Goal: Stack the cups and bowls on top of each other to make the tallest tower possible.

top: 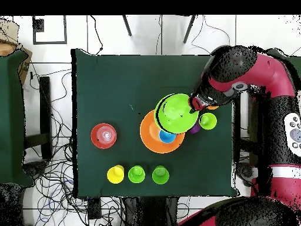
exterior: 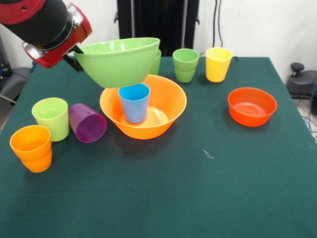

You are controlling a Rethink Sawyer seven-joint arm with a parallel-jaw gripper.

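My gripper point(exterior: 76, 51) is shut on the left rim of the large lime-green bowl point(exterior: 119, 62) and holds it in the air, tilted. The bowl hangs just above a blue cup point(exterior: 134, 102). That cup stands upright inside the large orange bowl point(exterior: 166, 121) at the table's middle. In the overhead view the gripper point(top: 192, 106) grips the lime-green bowl point(top: 176, 113), which overlaps the orange bowl point(top: 147, 134) and part of the blue cup point(top: 167, 137).
A red-orange bowl point(exterior: 251, 106) sits at the right. A darker green cup point(exterior: 185, 64) and a yellow cup point(exterior: 218, 63) stand at the back, with another green cup point(exterior: 157, 62) half hidden behind the held bowl. At the left are a lime cup point(exterior: 51, 118), a purple cup point(exterior: 87, 123) on its side and an orange cup point(exterior: 32, 148).
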